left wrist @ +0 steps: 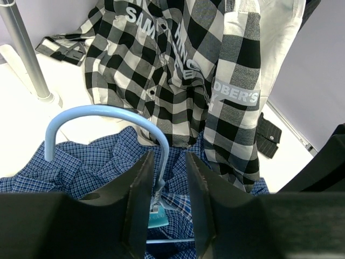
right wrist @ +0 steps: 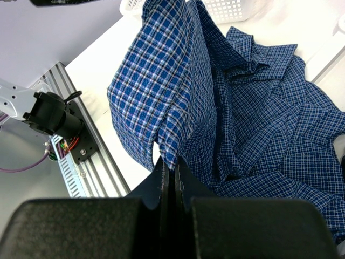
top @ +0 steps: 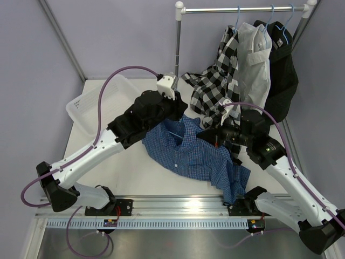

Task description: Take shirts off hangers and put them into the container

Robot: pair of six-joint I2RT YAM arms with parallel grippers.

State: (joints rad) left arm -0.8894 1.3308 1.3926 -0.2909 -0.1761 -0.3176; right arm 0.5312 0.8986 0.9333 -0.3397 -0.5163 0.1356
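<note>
Early on: the right end effector (right wrist: 171, 164) clenches the blue small-check shirt (top: 188, 151) spread beneath it, the left end effector (left wrist: 168, 159) has its parted jaws straddling the light-blue wire hanger (left wrist: 102, 112), the white perforated plastic basket (top: 81, 102) to its left shows no shirt, and three other shirts (top: 253, 59) hang beyond.

The checked shirt (left wrist: 161, 70) reads "OBER'S" and "SAM"

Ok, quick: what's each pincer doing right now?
Left pincer: open, straddling the hanger neck, not clamped.
Right pincer: closed on the blue check shirt.
</note>
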